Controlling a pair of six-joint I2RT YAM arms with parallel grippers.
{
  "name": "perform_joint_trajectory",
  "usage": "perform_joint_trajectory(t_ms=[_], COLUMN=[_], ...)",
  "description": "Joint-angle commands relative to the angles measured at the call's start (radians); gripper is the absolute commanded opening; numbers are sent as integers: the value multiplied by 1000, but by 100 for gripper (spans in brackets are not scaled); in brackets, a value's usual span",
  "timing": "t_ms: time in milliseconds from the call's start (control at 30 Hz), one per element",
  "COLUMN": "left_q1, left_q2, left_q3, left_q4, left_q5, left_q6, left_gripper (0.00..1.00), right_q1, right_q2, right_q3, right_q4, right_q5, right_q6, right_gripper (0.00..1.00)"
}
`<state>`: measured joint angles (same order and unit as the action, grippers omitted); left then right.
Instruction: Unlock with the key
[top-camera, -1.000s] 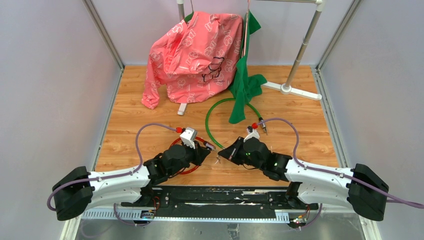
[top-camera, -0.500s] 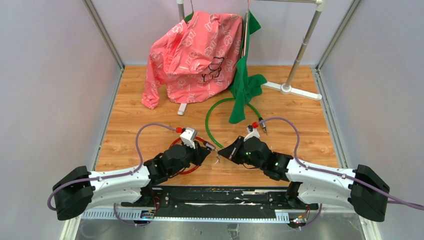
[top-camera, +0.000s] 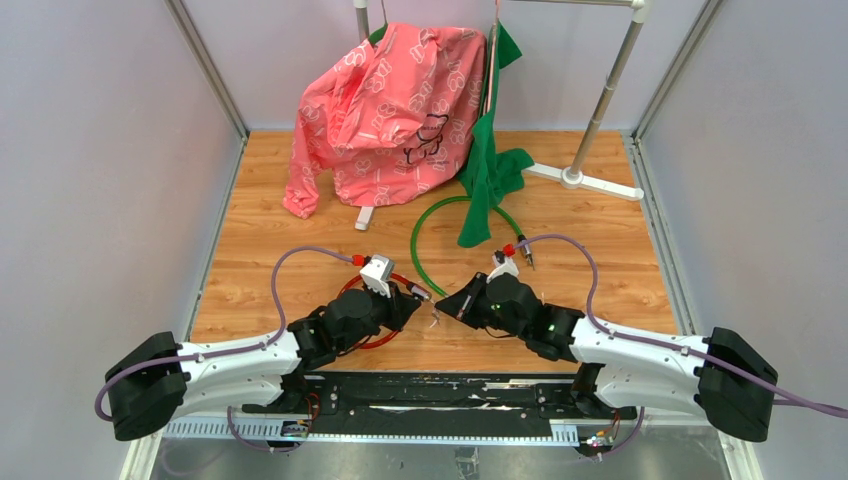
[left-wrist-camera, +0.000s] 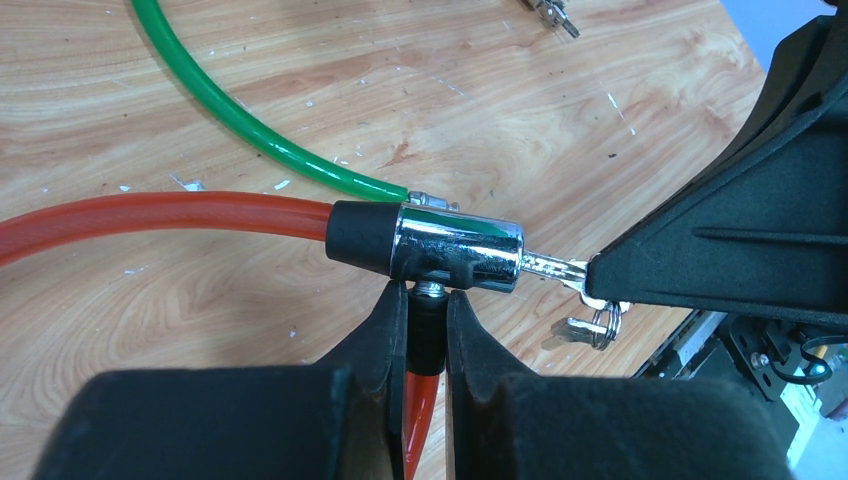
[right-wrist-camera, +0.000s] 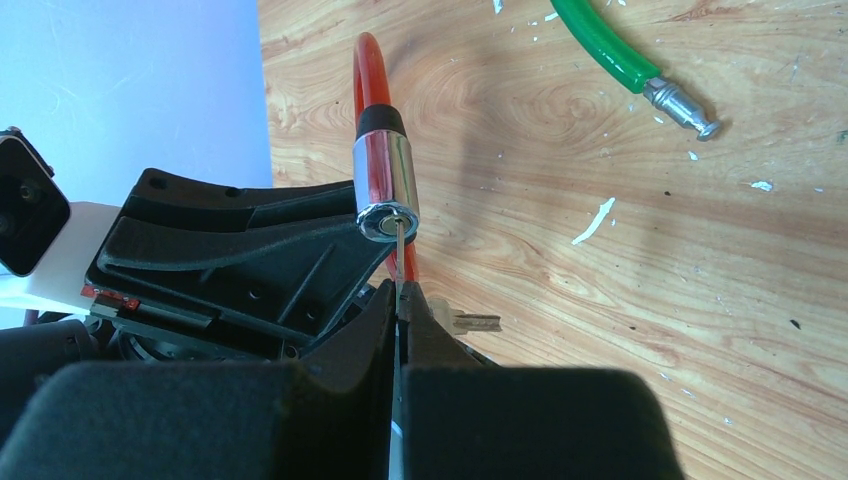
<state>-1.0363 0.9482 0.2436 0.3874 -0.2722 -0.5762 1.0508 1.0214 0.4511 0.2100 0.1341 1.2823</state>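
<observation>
a scuffed wooden table (top-camera: 620, 280) fills the centre of the frame. a green cable (top-camera: 415, 245) loops at mid-centre, part of a red cable (top-camera: 380, 342) lies lower centre, a pink garment's (top-camera: 385, 110) sleeve and a green cloth (top-camera: 485, 190) reach it at upper centre, and a white rack foot (top-camera: 600, 183) sits upper right.

two lock barrels (left-wrist-camera: 460, 250), two cables (left-wrist-camera: 150, 215), two keys (left-wrist-camera: 548, 267), two garments (top-camera: 390, 100), one clothes rack (top-camera: 605, 90)

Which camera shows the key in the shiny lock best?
The left wrist view: the key shows side-on, entering the lock. The right wrist view sees only a thin edge; the top view, a tiny speck.
</observation>
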Motion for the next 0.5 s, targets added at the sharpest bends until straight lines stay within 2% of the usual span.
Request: perform_joint_trajectory(t_ms=[0, 467], left_q1=[2, 2], left_q2=[-5, -12], left_q3=[-1, -3], left_q4=[34, 35], left_q5=[-19, -14], left_q6=[-7, -5], left_gripper=[0, 0], right_q1=[11, 9], right_q2=[12, 37], right_q3=[17, 23], right_q4=[11, 41], right_q5=[27, 20], right_q6=[-11, -14], right_gripper=[0, 0])
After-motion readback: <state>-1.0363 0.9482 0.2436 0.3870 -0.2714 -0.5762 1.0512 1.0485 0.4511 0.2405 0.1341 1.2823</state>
